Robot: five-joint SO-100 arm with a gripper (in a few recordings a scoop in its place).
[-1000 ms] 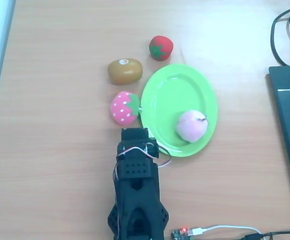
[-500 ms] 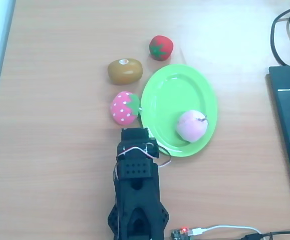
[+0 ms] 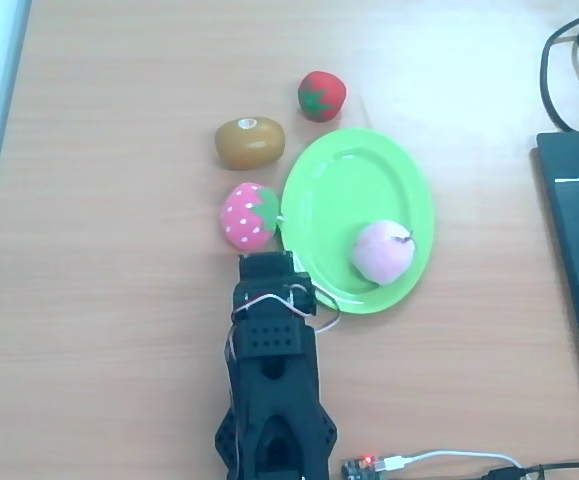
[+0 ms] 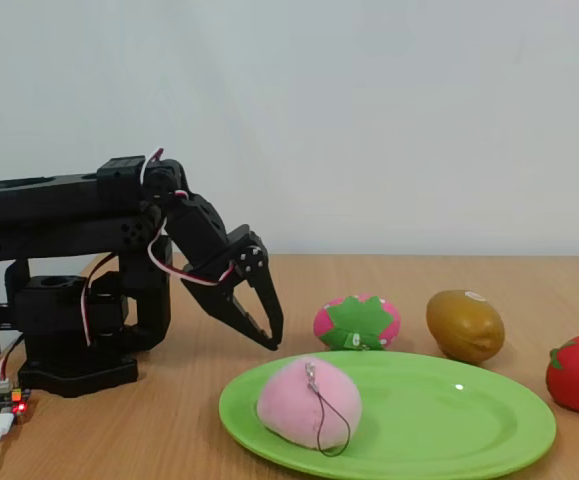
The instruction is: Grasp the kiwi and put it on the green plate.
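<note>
Progress: we judge the task barely begun; nothing has been grasped and every step is left.
Kiwi: the kiwi (image 3: 250,142) lies on the table (image 3: 119,300), up-left of the green plate (image 3: 344,180) in the overhead view, just apart from its rim, not on it.
Plate contents: we see a pale pink peach (image 3: 383,250) on the plate already; a pink strawberry (image 3: 248,215) sits just beside its left rim.
Gripper: the gripper (image 4: 267,335) looks pressed together with nothing between its fingers, tips aimed down, near the plate's edge.
Arm pose: we see it folded low, forearm level, wrist bent down, well short of the kiwi.
</note>
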